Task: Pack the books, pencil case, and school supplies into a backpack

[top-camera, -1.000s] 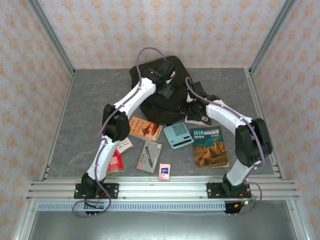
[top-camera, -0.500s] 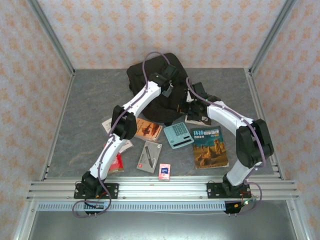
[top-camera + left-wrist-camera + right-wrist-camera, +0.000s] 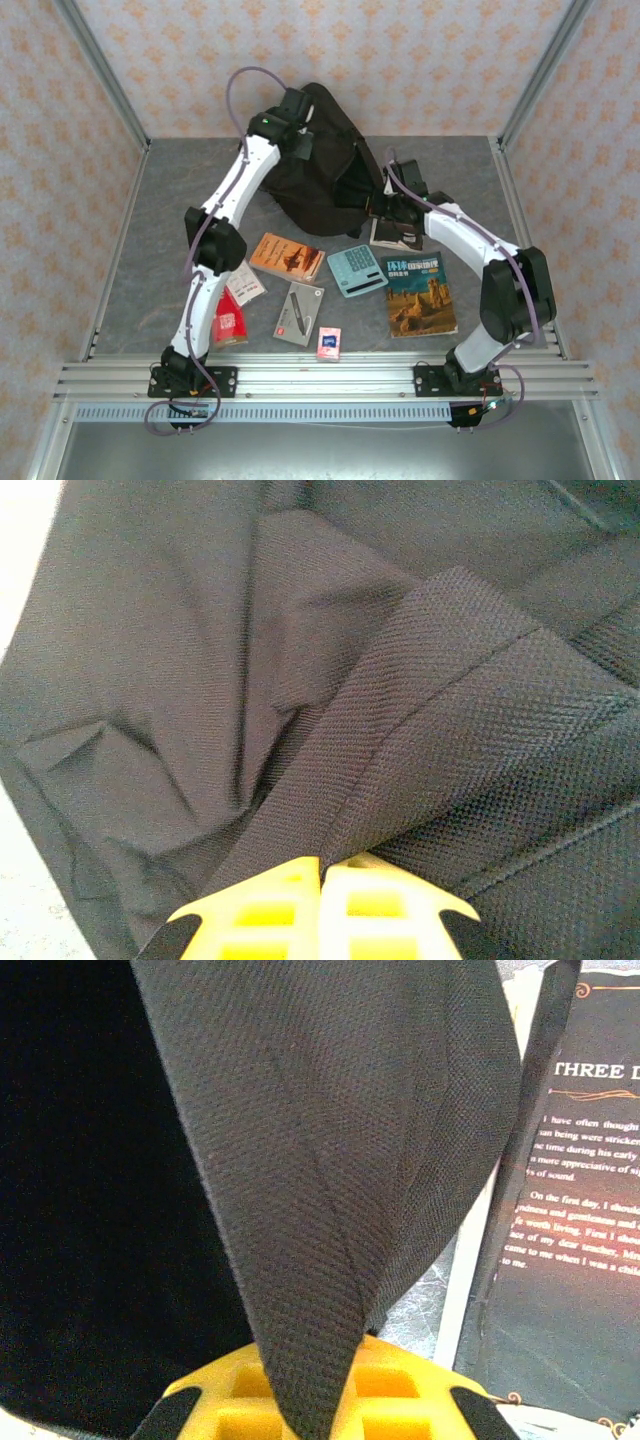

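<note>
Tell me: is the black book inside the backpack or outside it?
Outside. The black book lies flat on the table beside the backpack, its white text uncovered.

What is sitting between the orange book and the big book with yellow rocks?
The pale teal calculator lies between the orange book and the big book with yellow rocks. The top view shows it.

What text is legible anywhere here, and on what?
"THREE D", cut by the frame edge: black book, heading.
"I have often thought": same book, smaller lines below.
Desert book title: "环球国家地理".
Orange book, calculator: print too small.
</note>
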Motion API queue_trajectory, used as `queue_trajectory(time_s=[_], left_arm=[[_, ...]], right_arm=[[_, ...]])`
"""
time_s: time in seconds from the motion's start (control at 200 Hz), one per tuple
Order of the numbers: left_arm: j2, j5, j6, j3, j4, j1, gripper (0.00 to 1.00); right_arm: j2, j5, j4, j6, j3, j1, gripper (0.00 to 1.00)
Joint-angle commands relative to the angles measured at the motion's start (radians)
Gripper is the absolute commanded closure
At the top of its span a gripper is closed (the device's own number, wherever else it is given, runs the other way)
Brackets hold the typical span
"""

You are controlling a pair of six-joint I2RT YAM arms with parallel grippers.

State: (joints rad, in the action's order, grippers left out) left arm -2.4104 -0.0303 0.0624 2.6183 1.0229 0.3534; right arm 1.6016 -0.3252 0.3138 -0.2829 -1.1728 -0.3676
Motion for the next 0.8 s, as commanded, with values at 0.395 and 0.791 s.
queue_trajectory(time_s=[0.395,0.791], left_arm=[[0.108,0.396,0.19,-0.036,-0.046,-0.061,1.0],[0.157,0.342,0.172,-0.085,-0.025,-0.024,0.38]], right_arm=[[0.183,-0.169,0.005,-0.07,-0.268,0.042,0.71],[0.306,-0.337,-0.358,-0.462,-0.295,-0.01,0.69]])
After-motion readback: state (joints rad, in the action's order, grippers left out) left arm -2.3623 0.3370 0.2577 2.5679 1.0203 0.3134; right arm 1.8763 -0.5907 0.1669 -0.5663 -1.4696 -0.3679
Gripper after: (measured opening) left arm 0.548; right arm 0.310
